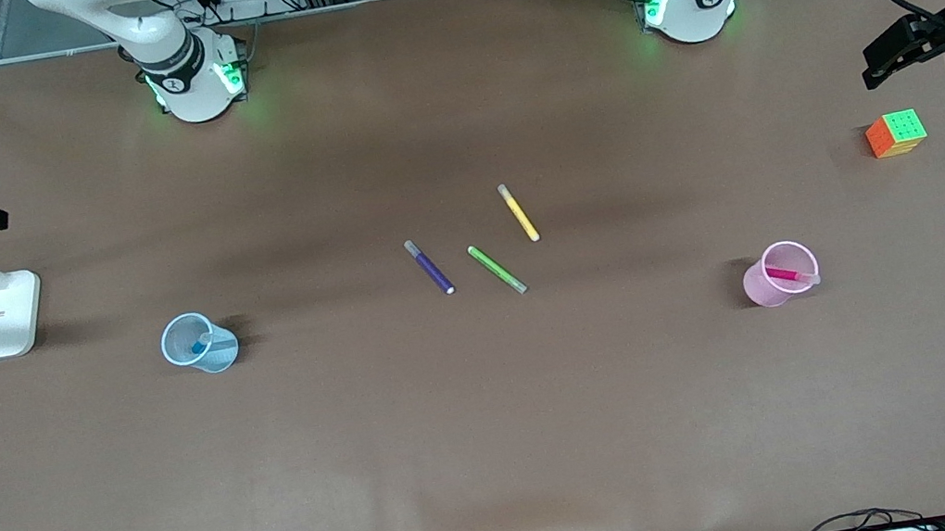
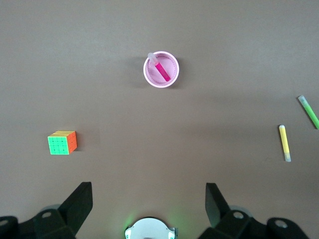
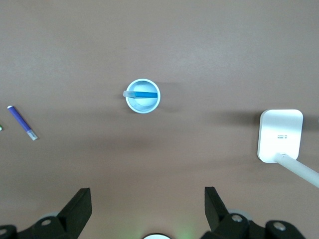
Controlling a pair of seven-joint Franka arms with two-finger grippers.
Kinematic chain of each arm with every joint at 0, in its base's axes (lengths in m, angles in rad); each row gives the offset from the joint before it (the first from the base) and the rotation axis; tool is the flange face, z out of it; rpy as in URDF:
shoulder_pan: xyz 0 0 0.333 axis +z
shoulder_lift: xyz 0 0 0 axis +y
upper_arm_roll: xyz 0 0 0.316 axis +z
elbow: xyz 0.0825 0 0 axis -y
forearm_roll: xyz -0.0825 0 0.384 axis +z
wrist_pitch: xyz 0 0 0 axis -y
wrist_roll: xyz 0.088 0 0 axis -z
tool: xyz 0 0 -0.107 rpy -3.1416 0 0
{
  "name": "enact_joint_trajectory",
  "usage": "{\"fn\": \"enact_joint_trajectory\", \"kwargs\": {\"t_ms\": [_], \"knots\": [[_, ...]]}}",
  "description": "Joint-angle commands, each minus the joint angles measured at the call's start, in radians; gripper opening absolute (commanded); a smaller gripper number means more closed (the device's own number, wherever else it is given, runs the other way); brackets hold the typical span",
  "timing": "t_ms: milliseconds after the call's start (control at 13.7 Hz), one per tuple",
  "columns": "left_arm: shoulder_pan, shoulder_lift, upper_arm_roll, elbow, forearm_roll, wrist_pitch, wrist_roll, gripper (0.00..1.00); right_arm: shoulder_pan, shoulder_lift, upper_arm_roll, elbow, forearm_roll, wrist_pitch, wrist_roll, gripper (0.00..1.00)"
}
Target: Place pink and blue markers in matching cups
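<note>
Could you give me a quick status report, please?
Left gripper and right gripper open, empty. Pink marker in pink cup, blue marker in blue cup.

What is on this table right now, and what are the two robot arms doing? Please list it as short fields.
pink marker: in the pink cup
blue marker: in the blue cup
loose on table: purple marker, green marker, yellow marker
other items: puzzle cube, white stand
left gripper: raised, jaws open, holding nothing
right gripper: raised, jaws open, holding nothing
</note>
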Motion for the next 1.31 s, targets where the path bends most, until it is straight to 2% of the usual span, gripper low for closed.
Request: {"fn": "enact_joint_trajectory", "kwargs": {"t_ms": [0, 146, 365, 1241], "knots": [[-0.002, -0.022, 0.008, -0.007, -0.016, -0.011, -0.003, 1.00, 0.002, -0.010, -0.013, 0.021, -0.015, -0.039, 0.022, 1.00], [-0.001, -0.025, 0.008, -0.007, -0.016, -0.012, 0.003, 1.00, 0.001, -0.006, -0.005, 0.055, -0.017, -0.061, 0.043, 1.00], [0.013, -0.025, 0.008, -0.007, -0.016, -0.012, 0.013, 1.00, 0.004, -0.006, -0.002, 0.056, -0.018, -0.078, 0.092, 1.00], [0.004, -0.010, -0.001, 0.017, -0.006, -0.012, 0.009, 1.00, 0.002, -0.006, -0.002, 0.056, -0.018, -0.078, 0.089, 1.00]]}}
